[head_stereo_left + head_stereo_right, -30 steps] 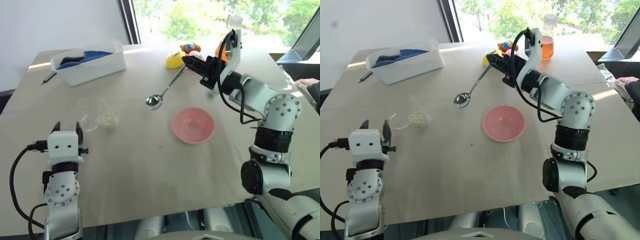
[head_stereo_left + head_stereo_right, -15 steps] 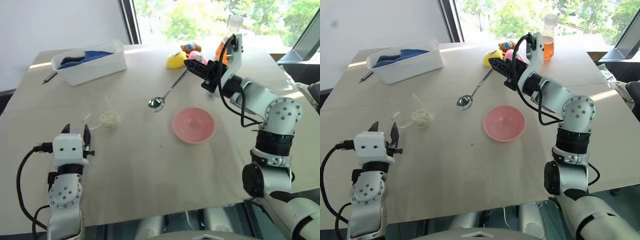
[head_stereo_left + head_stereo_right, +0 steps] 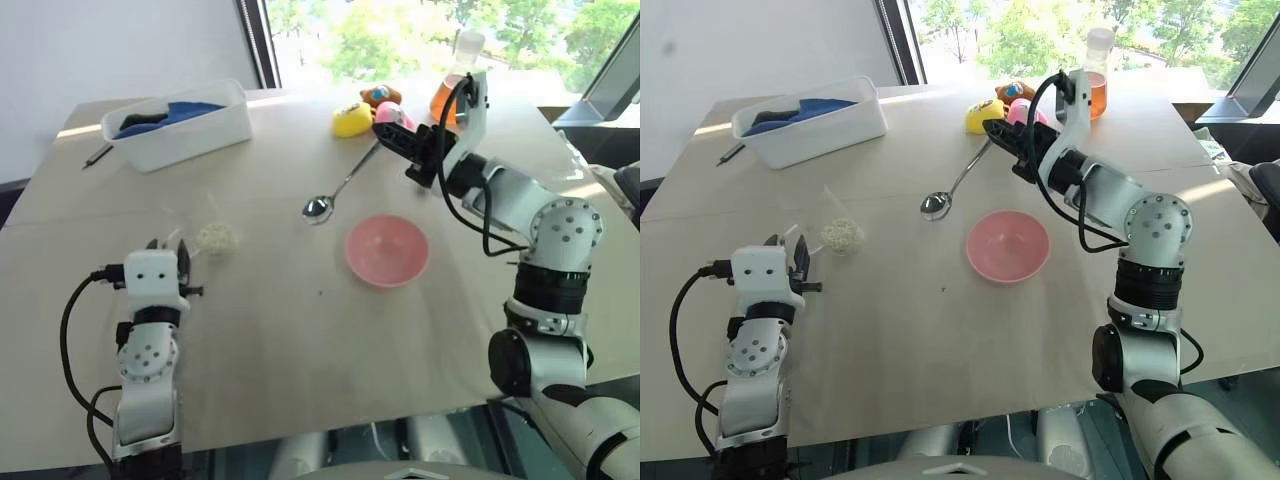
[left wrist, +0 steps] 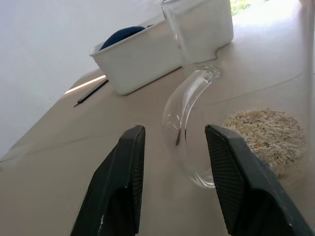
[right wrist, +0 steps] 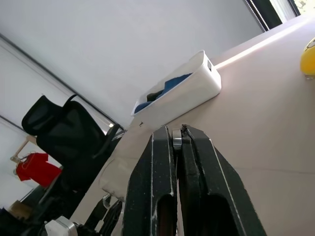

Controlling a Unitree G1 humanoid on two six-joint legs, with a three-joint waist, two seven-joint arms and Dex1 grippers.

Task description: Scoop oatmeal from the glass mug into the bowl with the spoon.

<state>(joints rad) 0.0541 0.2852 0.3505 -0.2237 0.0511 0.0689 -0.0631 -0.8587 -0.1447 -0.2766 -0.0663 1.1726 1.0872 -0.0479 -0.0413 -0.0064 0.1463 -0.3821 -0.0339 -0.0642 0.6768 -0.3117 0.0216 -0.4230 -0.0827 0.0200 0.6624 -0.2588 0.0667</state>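
The glass mug (image 4: 197,34) stands at the table's left, with the oatmeal (image 4: 263,137) as a pale clump in its bottom. My left gripper (image 3: 167,244) is level at the mug, fingers apart on either side of its clear handle (image 4: 184,113). Past the pink bowl (image 3: 387,250), my right gripper (image 3: 382,130) is shut on the end of the spoon's handle. The spoon (image 3: 317,208) slopes down to the left, its small bowl low over the table between the mug and the pink bowl.
A white tub (image 3: 180,122) with a blue cloth stands at the back left, a dark pen (image 3: 97,155) beside it. A yellow toy (image 3: 350,120) and a flask of orange liquid (image 3: 1096,85) sit at the back behind my right arm.
My left gripper has moved right and down to the mug and its fingers have narrowed around the handle. My right gripper has kept the spoon nearly still.
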